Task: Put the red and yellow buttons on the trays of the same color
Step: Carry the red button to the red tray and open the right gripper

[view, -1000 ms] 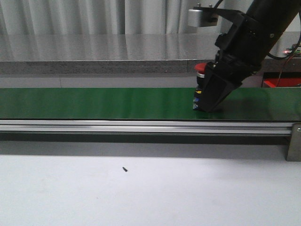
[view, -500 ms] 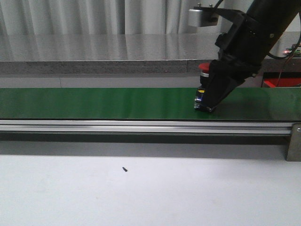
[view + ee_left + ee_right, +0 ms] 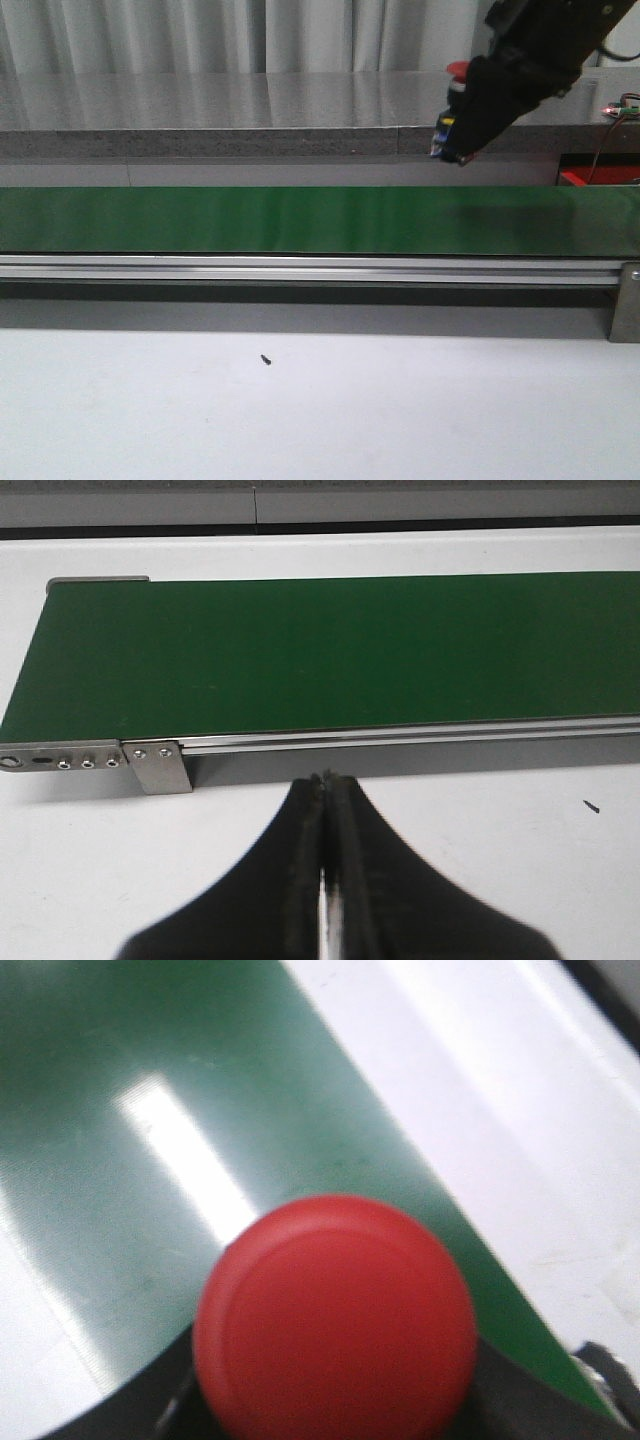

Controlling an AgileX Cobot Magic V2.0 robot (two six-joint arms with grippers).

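Observation:
A red button (image 3: 335, 1312) with a round domed cap sits between the jaws of my right gripper (image 3: 452, 148), which is shut on it and holds it well above the green conveyor belt (image 3: 260, 220). From the front the cap and much of the button's body show beside the black fingers. A red tray (image 3: 598, 177) shows partly at the far right behind the belt. My left gripper (image 3: 326, 780) is shut on nothing, hovering over the white table near the belt's end. No yellow button or yellow tray is in view.
The belt's aluminium rail (image 3: 300, 268) runs along its front, with a metal end bracket (image 3: 626, 300) at the right. A small dark screw (image 3: 265, 359) lies on the white table. A grey counter (image 3: 200, 110) stands behind the belt.
My right gripper has lifted the red button off the belt, rising up and slightly to the right. The left gripper shows no earlier frame.

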